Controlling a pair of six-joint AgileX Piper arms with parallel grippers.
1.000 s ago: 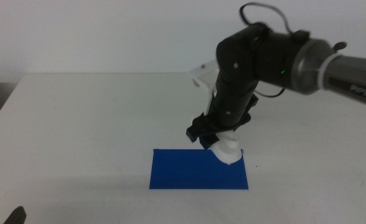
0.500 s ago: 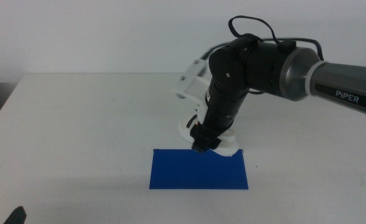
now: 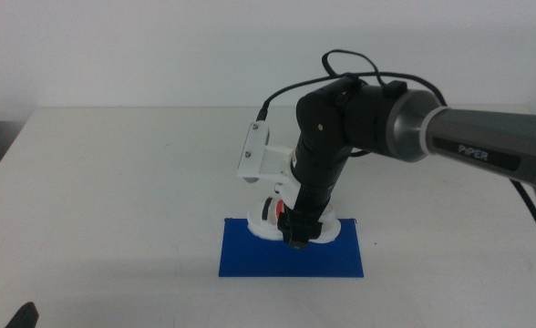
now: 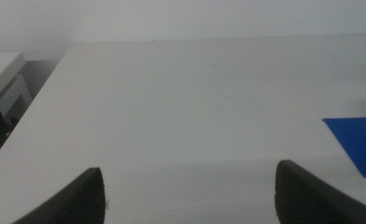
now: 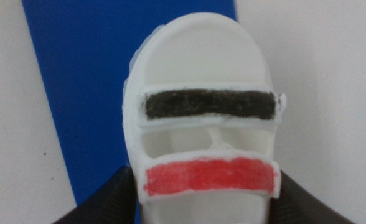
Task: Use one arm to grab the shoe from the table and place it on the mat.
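Note:
The right arm [image 3: 359, 114] reaches in from the right and points down at the far edge of the blue mat [image 3: 291, 255]. My right gripper [image 3: 295, 235] is shut on the white shoe [image 3: 268, 223], which sits low over the mat's far edge; I cannot tell if it touches. In the right wrist view the shoe [image 5: 205, 74] fills the middle with one black and one red strap showing, my right gripper [image 5: 203, 180] clasps its sides, and the mat [image 5: 83, 81] lies beneath. My left gripper [image 4: 189, 177] is open and empty over the table's near left.
The white table [image 3: 113, 182] spreads around the mat. A corner of the mat [image 4: 357, 143] shows in the left wrist view. A white camera bracket [image 3: 257, 155] sticks out from the right arm's wrist. A pale cabinet [image 4: 2, 81] stands past the table's left edge.
The right arm has swung left and turned downward, carrying the shoe from the mat's far right corner to the middle of its far edge. The left arm has not moved.

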